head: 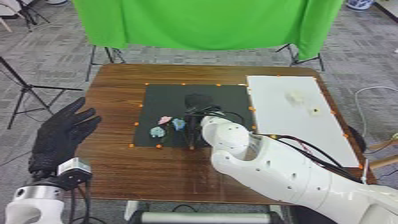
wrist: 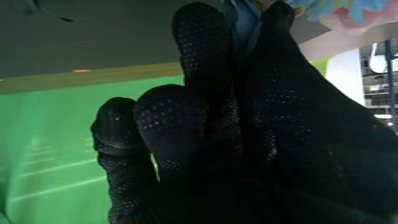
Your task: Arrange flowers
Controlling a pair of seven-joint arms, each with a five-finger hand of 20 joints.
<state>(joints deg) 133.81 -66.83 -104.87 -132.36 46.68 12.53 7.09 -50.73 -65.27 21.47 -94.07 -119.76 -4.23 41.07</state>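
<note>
I can read no text, label, brand, number or sign on anything before me.

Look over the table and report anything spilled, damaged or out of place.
Nothing stands out: the pink flower and the blue flowers near the right hand show no obvious damage, the black mat looks flat, and no spill is visible.
</note>
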